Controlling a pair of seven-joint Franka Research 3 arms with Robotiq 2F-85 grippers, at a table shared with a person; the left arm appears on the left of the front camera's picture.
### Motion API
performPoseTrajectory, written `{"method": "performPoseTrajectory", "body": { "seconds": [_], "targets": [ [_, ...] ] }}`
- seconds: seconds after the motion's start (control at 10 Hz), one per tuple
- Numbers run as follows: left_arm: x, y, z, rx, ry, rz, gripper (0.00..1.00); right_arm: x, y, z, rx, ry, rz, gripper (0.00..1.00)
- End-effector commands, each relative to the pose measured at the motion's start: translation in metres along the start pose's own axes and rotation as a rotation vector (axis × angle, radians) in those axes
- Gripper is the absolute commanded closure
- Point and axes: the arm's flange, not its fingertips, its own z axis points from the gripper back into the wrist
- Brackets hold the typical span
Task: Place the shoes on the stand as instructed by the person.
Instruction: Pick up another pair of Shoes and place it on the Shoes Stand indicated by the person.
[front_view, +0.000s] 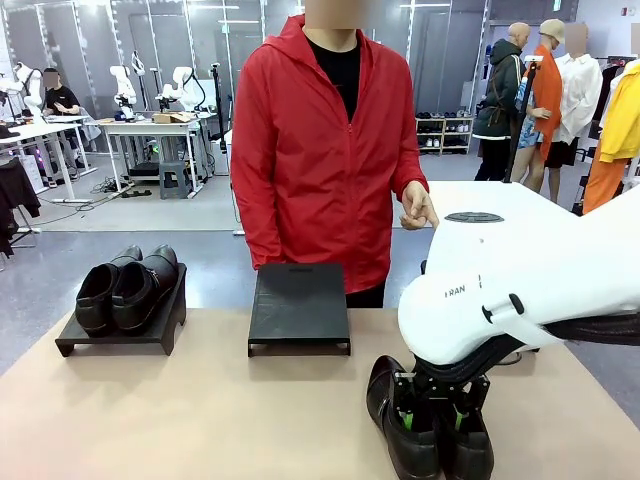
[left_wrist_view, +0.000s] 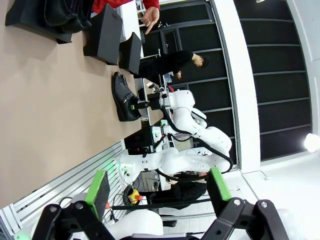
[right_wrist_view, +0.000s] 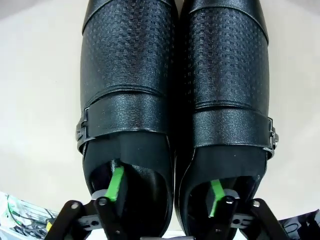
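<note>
Shoes up front: the near pair (front_view: 432, 440) sits side by side on the tan table (front_view: 200, 420), close to the robot's edge and right of centre. From the right wrist view the two shoes (right_wrist_view: 127, 75) are touching along their inner sides, with textured leather over the toes and a buckled strap across each. The right gripper (front_view: 433, 418) is down in them, one finger dropped into each shoe opening, so the two adjoining inner walls stand between its green pads (right_wrist_view: 116, 182). The jaws are spread wide and there's a gap between each pad and the wall it faces, so it's released, not squeezing. The white right arm (front_view: 540, 270) sweeps in from the right, over that corner of the table.

Over to the far left, the second pair (front_view: 125, 290) rests on a low black stand (front_view: 120, 335), both shoes close together. Beside it, near the middle of the table's far edge, another black stand (front_view: 300, 305) is bare on top.

Behind that stand is the person (front_view: 320, 150) in the red jacket, facing the robot, one hand (front_view: 418, 210) held at waist height with its fingers loosely curled.

The left gripper (left_wrist_view: 158, 189) hangs high and well off to the side, jaws wide apart, nothing between its green pads (left_wrist_view: 98, 192). Its camera looks across at the near pair (left_wrist_view: 125, 97) with the right gripper (left_wrist_view: 136, 105) planted in it.
</note>
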Motion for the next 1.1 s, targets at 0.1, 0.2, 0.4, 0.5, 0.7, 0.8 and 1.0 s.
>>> {"method": "performPoseTrajectory", "body": {
  "seconds": [0.1,0.2,0.4,0.5,0.7,0.8,1.0],
  "targets": [
    [-0.001,-0.001,0.0,-0.012,-0.01,-0.026,0.0,0.004,0.005,-0.004,-0.009,-0.015,-0.019,1.0],
    [-0.001,-0.001,0.0,-0.012,-0.01,-0.026,0.0,0.004,0.005,-0.006,-0.007,-0.012,-0.02,1.0],
    [-0.001,-0.001,0.0,-0.012,-0.01,-0.026,0.0,0.003,0.001,-0.011,0.002,-0.015,-0.03,1.0],
    [-0.001,-0.001,0.0,-0.012,-0.01,-0.026,0.0,0.002,0.001,-0.01,0.004,-0.021,-0.028,1.0],
    [-0.001,-0.001,0.0,-0.012,-0.01,-0.026,0.0,-0.002,0.003,0.001,0.009,-0.042,-0.019,1.0],
    [-0.001,-0.001,0.0,-0.012,-0.01,-0.026,0.0,-0.005,0.003,0.011,0.01,-0.058,-0.007,1.0],
    [-0.001,-0.001,0.0,-0.012,-0.01,-0.026,0.0,-0.012,0.001,0.05,-0.066,-0.075,0.023,1.0]
  ]
}}
